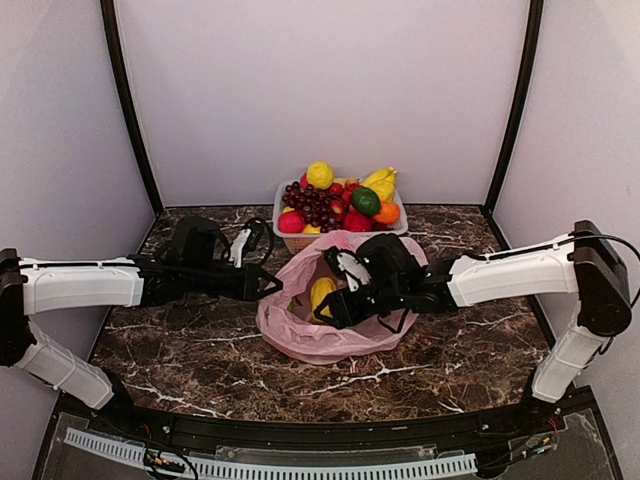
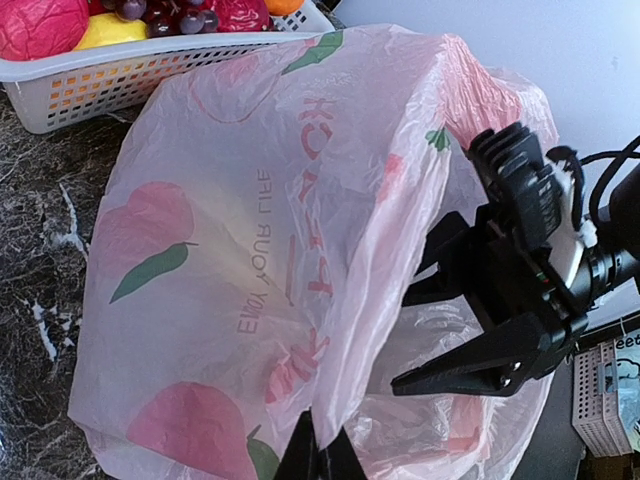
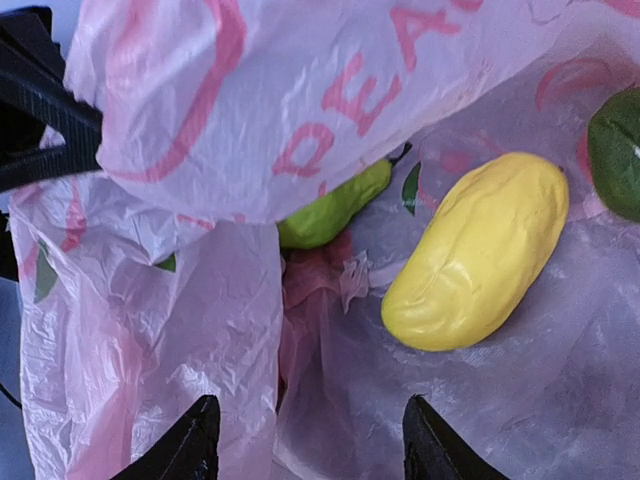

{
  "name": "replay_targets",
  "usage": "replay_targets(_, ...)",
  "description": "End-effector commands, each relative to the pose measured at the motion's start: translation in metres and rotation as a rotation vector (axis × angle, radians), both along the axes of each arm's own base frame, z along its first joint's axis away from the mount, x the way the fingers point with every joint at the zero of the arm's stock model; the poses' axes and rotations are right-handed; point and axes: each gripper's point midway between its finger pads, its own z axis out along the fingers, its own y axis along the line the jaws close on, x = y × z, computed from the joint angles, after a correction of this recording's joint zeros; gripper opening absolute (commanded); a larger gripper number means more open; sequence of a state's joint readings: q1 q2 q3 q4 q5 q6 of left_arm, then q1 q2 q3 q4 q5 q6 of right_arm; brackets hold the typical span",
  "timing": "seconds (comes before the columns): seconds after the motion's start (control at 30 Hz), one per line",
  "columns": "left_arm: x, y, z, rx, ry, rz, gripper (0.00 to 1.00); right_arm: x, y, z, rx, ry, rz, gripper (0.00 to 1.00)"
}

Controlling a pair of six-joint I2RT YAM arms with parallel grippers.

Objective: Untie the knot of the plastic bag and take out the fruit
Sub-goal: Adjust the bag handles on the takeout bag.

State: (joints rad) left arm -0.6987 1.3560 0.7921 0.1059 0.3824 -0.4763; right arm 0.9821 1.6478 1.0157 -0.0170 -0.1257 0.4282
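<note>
While the rim of the plastic bag (image 1: pixel 300 340) is pinched by L gripper (image 1: pixel 270 288), yellow fruit (image 3: pixel 480 250) is found inside the bag, just beyond the parted jaws of R gripper (image 3: pixel 308 405), long axis slanted across them.

The bag (image 2: pixel 230 250) is see-through pink, printed with rosy peaches, green leaves and pink lettering. Inside show a yellow fruit (image 3: pixel 478 252) and a lime-green fruit (image 3: pixel 330 215). The basket (image 2: pixel 120 85) is white, and the bench (image 1: pixel 180 360) is dark brown marble with white veins. My left pincer (image 2: pixel 318 452) and right pincer (image 3: pixel 310 440) are black.
</note>
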Motion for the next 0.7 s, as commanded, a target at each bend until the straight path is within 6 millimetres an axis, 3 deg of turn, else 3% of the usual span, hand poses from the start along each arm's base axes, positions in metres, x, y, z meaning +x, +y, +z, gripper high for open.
replay_targets(0.0, -0.008, 0.001, 0.008, -0.043, -0.037, -0.020, 0.01, -0.023, 0.012, -0.007, -0.035, 0.041, 0.018, 0.59)
replay_targets(0.17, -0.012, -0.003, 0.010, -0.054, -0.057, -0.064, 0.01, -0.055, 0.011, -0.031, -0.109, 0.119, 0.008, 0.59)
replay_targets(0.27, -0.014, -0.005, 0.009, -0.059, -0.070, -0.086, 0.01, -0.057, 0.005, -0.036, -0.161, 0.122, -0.033, 0.59)
replay_targets(0.5, -0.017, 0.000, -0.005, 0.008, -0.104, -0.119, 0.01, 0.000, -0.001, -0.007, -0.174, 0.006, -0.189, 0.60)
replay_targets(0.67, -0.017, 0.003, -0.011, 0.045, -0.115, -0.125, 0.01, 0.042, -0.002, -0.014, -0.193, -0.003, -0.281, 0.61)
